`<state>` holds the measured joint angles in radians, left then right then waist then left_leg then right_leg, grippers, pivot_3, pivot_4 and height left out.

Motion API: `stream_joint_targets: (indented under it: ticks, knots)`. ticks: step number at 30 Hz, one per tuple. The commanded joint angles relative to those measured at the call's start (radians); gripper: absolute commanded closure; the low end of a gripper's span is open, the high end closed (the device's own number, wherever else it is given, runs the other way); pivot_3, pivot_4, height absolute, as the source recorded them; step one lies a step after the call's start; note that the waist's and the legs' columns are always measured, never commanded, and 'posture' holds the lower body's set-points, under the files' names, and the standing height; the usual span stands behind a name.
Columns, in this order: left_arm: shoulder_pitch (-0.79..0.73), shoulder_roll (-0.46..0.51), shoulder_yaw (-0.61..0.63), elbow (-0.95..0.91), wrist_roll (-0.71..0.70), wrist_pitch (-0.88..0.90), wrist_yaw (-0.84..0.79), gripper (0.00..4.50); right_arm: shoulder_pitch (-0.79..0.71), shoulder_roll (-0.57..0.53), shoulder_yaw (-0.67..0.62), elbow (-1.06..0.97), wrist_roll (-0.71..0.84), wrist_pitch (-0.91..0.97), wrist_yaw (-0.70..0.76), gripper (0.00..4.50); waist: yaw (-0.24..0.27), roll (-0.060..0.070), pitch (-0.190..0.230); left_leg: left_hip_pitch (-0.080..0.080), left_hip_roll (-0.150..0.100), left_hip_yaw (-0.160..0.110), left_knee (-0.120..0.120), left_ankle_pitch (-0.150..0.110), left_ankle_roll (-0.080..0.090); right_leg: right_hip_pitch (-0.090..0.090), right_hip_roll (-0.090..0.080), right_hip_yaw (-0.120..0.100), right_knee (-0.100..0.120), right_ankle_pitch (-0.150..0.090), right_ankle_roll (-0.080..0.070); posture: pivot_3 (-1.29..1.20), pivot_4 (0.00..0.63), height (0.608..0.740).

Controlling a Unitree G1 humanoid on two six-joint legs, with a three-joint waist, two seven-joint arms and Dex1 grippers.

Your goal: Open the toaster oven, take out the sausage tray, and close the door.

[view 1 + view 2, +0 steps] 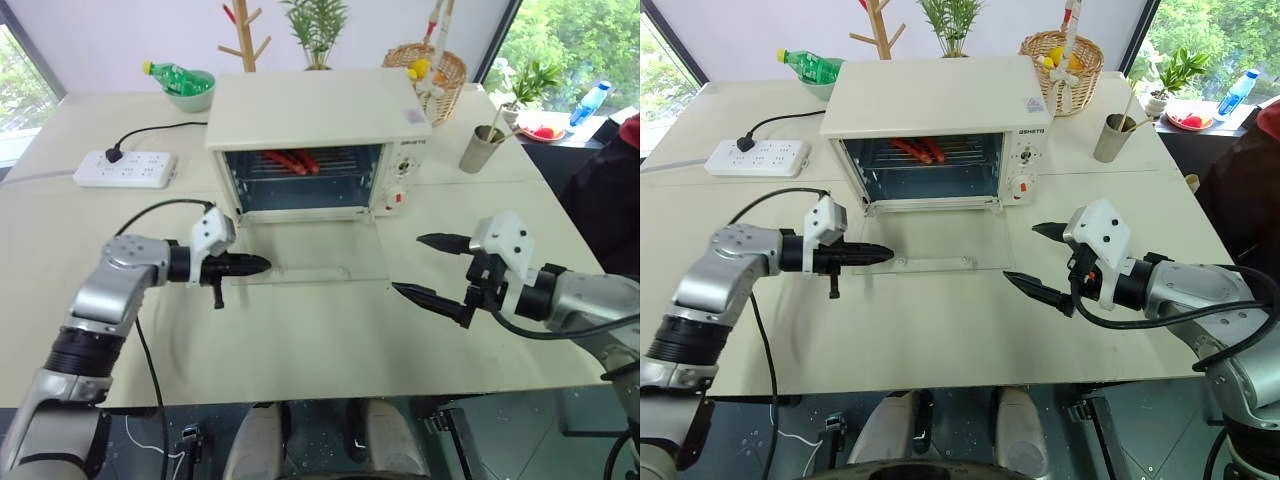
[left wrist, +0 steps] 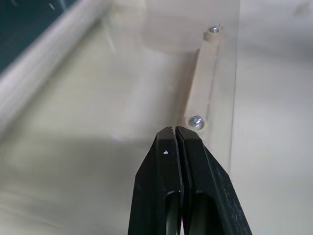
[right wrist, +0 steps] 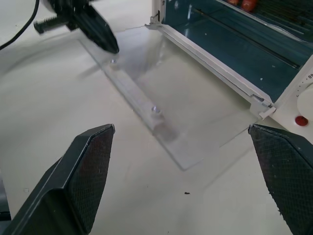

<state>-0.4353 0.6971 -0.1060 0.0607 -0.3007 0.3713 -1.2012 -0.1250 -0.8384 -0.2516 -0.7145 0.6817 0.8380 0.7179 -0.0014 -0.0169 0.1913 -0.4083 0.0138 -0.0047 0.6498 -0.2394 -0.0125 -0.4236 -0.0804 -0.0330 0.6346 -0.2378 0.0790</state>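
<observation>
The cream-white toaster oven [image 1: 318,110] stands at the back middle of the table. Its glass door [image 1: 330,250] lies folded down flat on the tabletop, bar handle [image 1: 310,272] at the near edge. Red sausages [image 1: 290,160] show on the sausage tray, high up inside the oven. My left gripper [image 1: 264,264] is shut on nothing, its tip just above the handle's left end [image 2: 197,120]. My right gripper [image 1: 407,264] stands open and empty, just off the door's right near corner, pointing left across the front of the oven [image 3: 293,93].
A white power strip [image 1: 125,168] with a black cable lies at the back left. Behind it is a bowl with a green bottle [image 1: 185,85]. A wicker basket [image 1: 430,65] and a metal cup [image 1: 482,148] stand right of the oven. A person's dark sleeve [image 1: 610,190] is at the right edge.
</observation>
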Motion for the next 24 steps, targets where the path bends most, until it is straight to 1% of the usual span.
stream_joint_targets:
  ticks: [1, 5, 8, 11, 13, 18, 19, 24]
  knots:
    - [0.013, -0.014, -0.011, 0.016, 0.035, -0.057, 0.025, 4.45, -0.004, -0.003, -0.015, -0.031, 0.01, -0.013, -0.02, 0.0, 0.007, 0.0, 0.0, 0.0, 0.0, 0.0, 0.0, 0.0, 0.0, 0.0, 0.0, 0.0, 0.0, 0.0, 0.0, 0.0, 0.15, 0.74]
    - [0.02, -0.043, -0.028, 0.057, 0.068, -0.103, 0.05, 4.45, -0.011, -0.001, -0.007, -0.026, 0.005, -0.02, -0.035, 0.0, 0.014, 0.0, -0.001, 0.001, 0.0, 0.0, 0.0, 0.0, 0.0, 0.0, 0.0, 0.0, 0.0, 0.0, 0.0, 0.0, 0.15, 0.74]
    - [0.012, -0.043, -0.015, 0.059, 0.057, -0.089, 0.055, 4.45, -0.023, -0.007, 0.003, -0.018, -0.005, -0.031, -0.036, 0.0, 0.015, 0.0, -0.002, 0.001, 0.0, 0.0, 0.001, 0.0, 0.0, 0.001, 0.0, 0.0, 0.0, 0.0, -0.001, 0.0, 0.15, 0.74]
    - [0.007, -0.021, 0.019, 0.032, 0.011, -0.04, 0.038, 3.63, -0.045, -0.016, 0.02, 0.0, -0.02, -0.043, -0.032, 0.0, 0.014, 0.0, -0.002, 0.001, 0.0, 0.0, 0.001, 0.0, 0.0, 0.001, 0.0, 0.0, 0.0, 0.0, -0.001, 0.0, 0.15, 0.74]
    - [0.007, 0.003, 0.058, -0.004, -0.039, 0.015, 0.024, 2.74, -0.071, -0.018, 0.038, 0.023, -0.035, -0.048, -0.034, 0.0, 0.01, 0.0, -0.002, 0.001, 0.0, 0.0, 0.001, 0.0, 0.0, 0.001, 0.0, 0.0, 0.0, 0.0, -0.001, 0.0, 0.15, 0.74]
    - [0.006, 0.082, 0.195, -0.134, -0.21, 0.206, 0.017, 0.11, -0.144, -0.007, 0.091, 0.09, -0.092, -0.077, -0.049, 0.0, 0.008, -0.001, -0.001, 0.0, 0.001, 0.0, 0.0, 0.0, 0.0, 0.0, 0.001, 0.0, 0.0, 0.0, -0.001, 0.0, 0.15, 0.74]
    - [0.006, 0.099, 0.226, -0.159, -0.248, 0.248, 0.02, 0.03, -0.16, -0.001, 0.103, 0.105, -0.105, -0.084, -0.055, 0.0, 0.008, -0.001, -0.001, 0.0, 0.001, 0.0, 0.0, 0.0, 0.0, 0.0, 0.001, 0.0, 0.0, 0.0, -0.001, 0.0, 0.15, 0.74]
    - [-0.038, 0.158, 0.399, -0.24, -0.431, 0.439, 0.097, 0.03, -0.259, 0.036, 0.173, 0.181, -0.166, -0.101, -0.085, 0.0, 0.008, -0.001, -0.001, 0.0, 0.001, 0.0, 0.0, 0.0, 0.0, 0.0, 0.001, 0.0, 0.0, 0.0, -0.001, 0.0, 0.15, 0.74]
